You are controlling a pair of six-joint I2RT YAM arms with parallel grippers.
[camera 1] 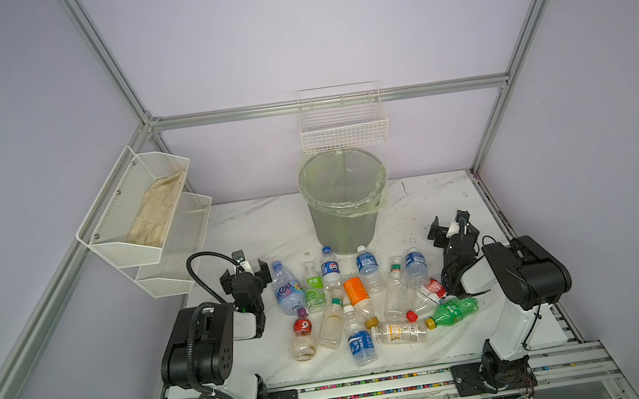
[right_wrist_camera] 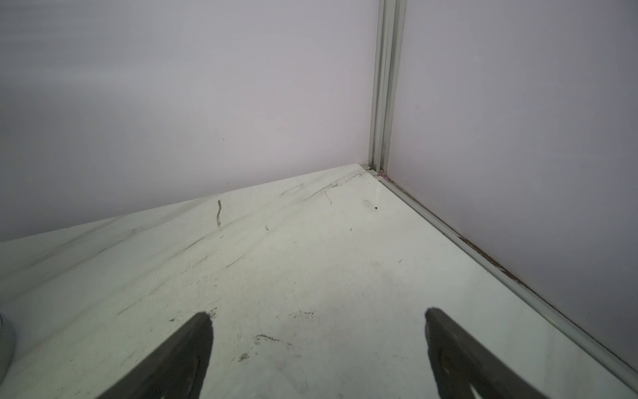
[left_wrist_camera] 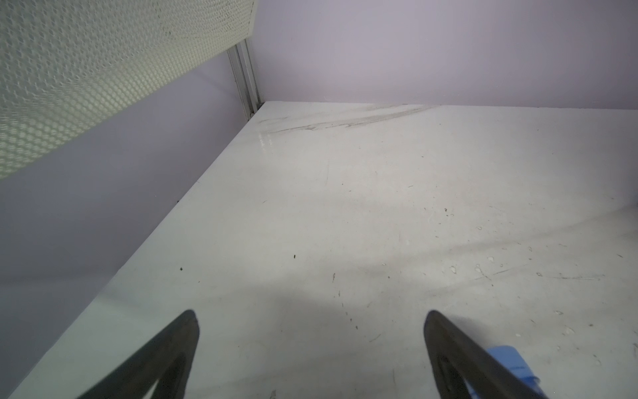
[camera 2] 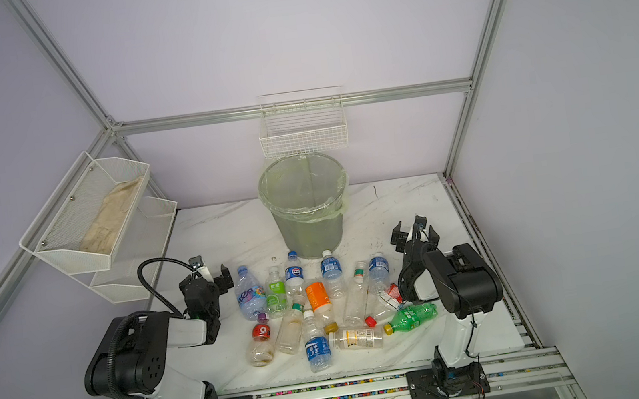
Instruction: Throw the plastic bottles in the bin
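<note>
Several plastic bottles [camera 1: 358, 300] [camera 2: 319, 305] lie in a cluster on the white marble table [camera 1: 270, 223]. Among them are an all-green one [camera 1: 454, 312], an orange-labelled one [camera 1: 357, 291] and a large blue-capped one [camera 1: 287, 288]. The bin [camera 1: 345, 201] [camera 2: 306, 206], grey with a pale green liner, stands just behind the cluster. My left gripper [camera 1: 245, 275] [camera 2: 207, 280] [left_wrist_camera: 310, 316] is open over bare table left of the bottles; a blue cap [left_wrist_camera: 507, 359] shows beside one finger. My right gripper [camera 1: 452, 229] [camera 2: 416, 235] [right_wrist_camera: 317, 314] is open and holds nothing, to the right of the bin.
A white wire basket [camera 1: 344, 126] hangs on the back wall above the bin. White mesh shelf trays [camera 1: 144, 215] [left_wrist_camera: 103, 69] with a cloth jut from the left wall. Aluminium posts [right_wrist_camera: 383, 86] mark the back corners. A rail [camera 1: 376, 386] runs along the front.
</note>
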